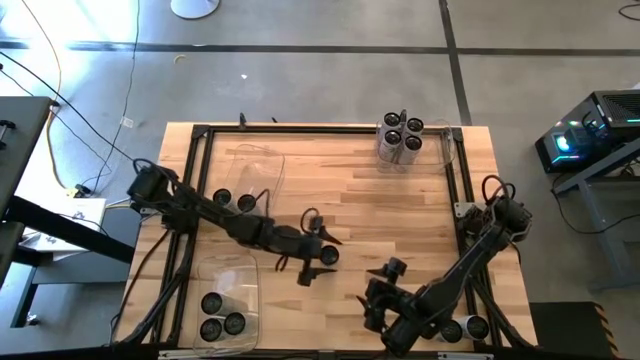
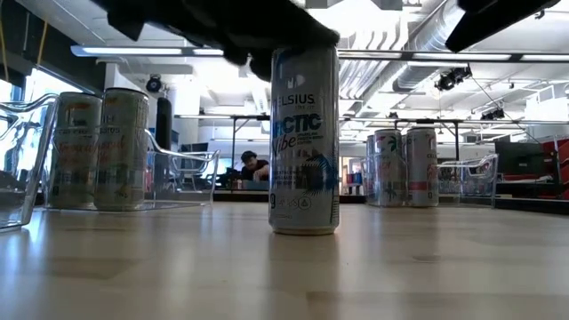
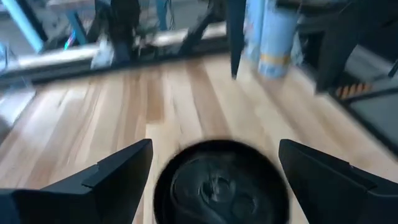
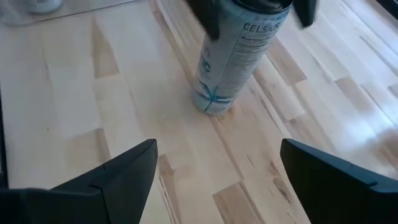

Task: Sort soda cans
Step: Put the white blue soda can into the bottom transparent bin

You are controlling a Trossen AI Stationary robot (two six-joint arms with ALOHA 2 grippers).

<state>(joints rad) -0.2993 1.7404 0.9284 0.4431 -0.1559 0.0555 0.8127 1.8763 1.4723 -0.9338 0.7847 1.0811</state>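
Wide apart, my left gripper (image 1: 322,255) straddles a can (image 2: 304,140) at mid-frame, untouched. Its label reads "CELSIUS" and "ARCTIC Vibe". My right gripper (image 1: 385,287), lower right, gapes empty.

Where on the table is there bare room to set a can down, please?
The widest bare patch is the table's middle, between the four far cans and the arms. Bare wood also lies between the two bins on the left. It is crowded near the front: the left tool straddles a can, with the right tool close by.
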